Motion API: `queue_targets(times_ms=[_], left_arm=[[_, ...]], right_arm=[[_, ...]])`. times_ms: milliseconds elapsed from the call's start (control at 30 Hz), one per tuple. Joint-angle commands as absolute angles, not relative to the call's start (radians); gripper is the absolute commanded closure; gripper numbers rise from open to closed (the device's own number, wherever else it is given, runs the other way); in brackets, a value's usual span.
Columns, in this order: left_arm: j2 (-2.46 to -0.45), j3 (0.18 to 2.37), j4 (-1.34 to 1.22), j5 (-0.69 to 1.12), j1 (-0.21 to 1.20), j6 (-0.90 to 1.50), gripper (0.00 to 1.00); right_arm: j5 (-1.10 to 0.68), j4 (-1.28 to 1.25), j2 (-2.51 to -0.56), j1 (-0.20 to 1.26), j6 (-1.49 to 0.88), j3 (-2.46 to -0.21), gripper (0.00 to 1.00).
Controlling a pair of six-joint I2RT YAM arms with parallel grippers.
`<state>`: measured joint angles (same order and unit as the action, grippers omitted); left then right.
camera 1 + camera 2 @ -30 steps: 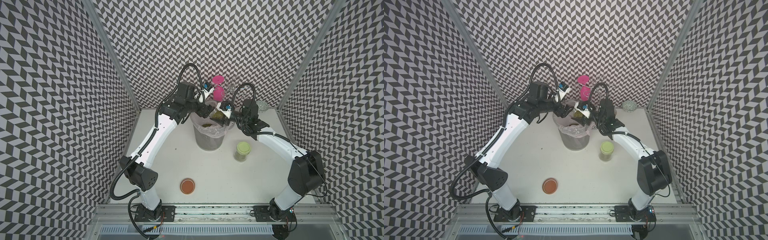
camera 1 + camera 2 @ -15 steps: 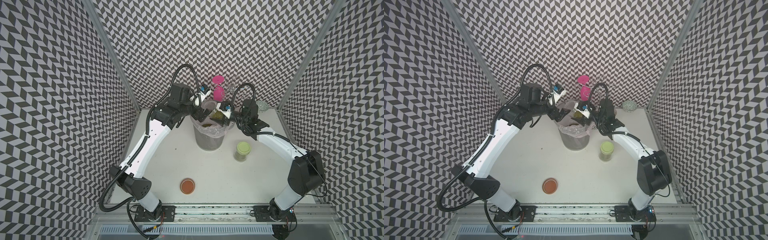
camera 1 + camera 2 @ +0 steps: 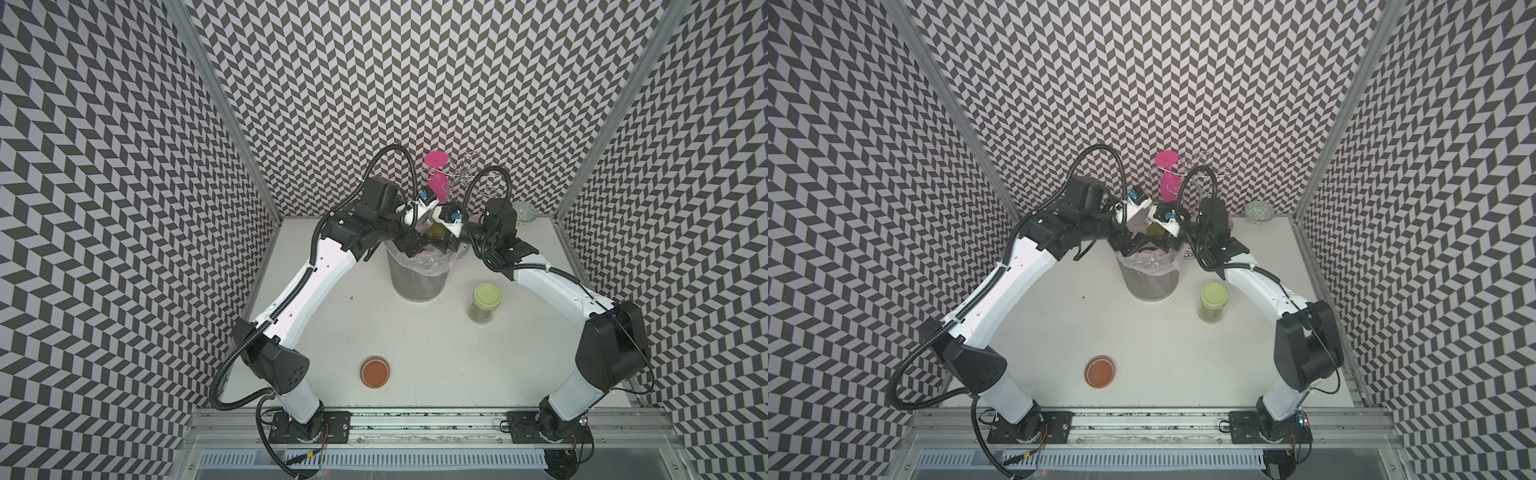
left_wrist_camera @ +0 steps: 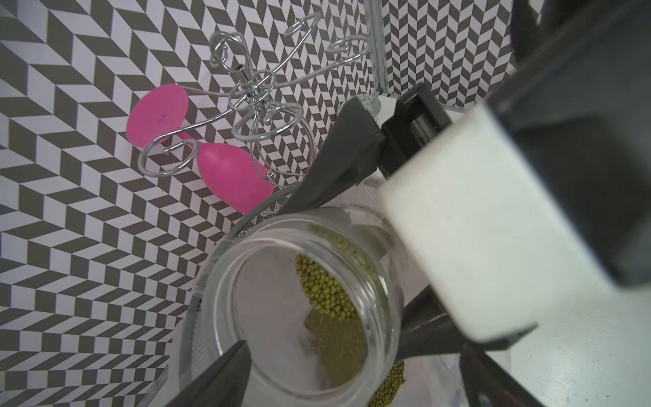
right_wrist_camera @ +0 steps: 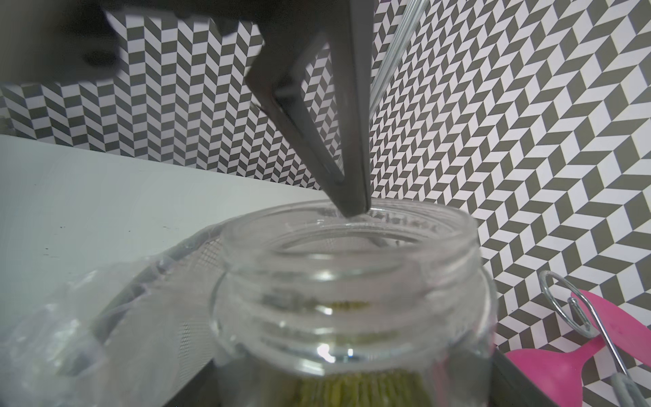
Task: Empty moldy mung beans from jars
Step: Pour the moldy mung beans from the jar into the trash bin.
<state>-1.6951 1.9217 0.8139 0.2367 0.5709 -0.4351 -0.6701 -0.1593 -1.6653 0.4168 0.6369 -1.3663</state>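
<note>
Clear, glossy glass is seen on the open jar (image 4: 289,317), with highlights caught along its ribbed screw neck. Inside, the mung beans (image 4: 327,292) are shown as small, smooth, dull-olive grains. Fine grey metal mesh is made out on the bin (image 3: 417,286), and crinkled, shiny clear plastic on its liner (image 5: 70,334). Bright polished wire is noted on the rack (image 4: 253,88). The pink goblet (image 4: 229,176) is read as smooth, satin plastic. The table (image 3: 415,353) is presented matt white and faintly speckled. A matt finish is observed on the pale green lid (image 3: 487,296), and a soft sheen on the orange-brown lid (image 3: 375,371).
</note>
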Motion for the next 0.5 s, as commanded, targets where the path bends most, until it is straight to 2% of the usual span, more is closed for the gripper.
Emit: queue_targets(times_ms=[0,133,300,467], left_arm=[[-1.724,1.975,0.817,0.252,0.572,-0.463,0.08],[-1.749,1.993,0.801,0.238,0.569,-0.455,0.12],[-1.755,1.992,0.792,0.253,0.564,-0.450,0.26],[-1.768,1.992,0.788,0.258,0.560,-0.440,0.35]], right_arm=[[-0.716,-0.262,-1.622,0.425,0.648,-1.373,0.49],[-0.716,-0.267,-1.614,0.432,0.656,-1.358,0.49],[-0.707,-0.283,-1.603,0.437,0.669,-1.338,0.49],[-0.697,-0.333,-1.583,0.437,0.656,-1.311,0.49]])
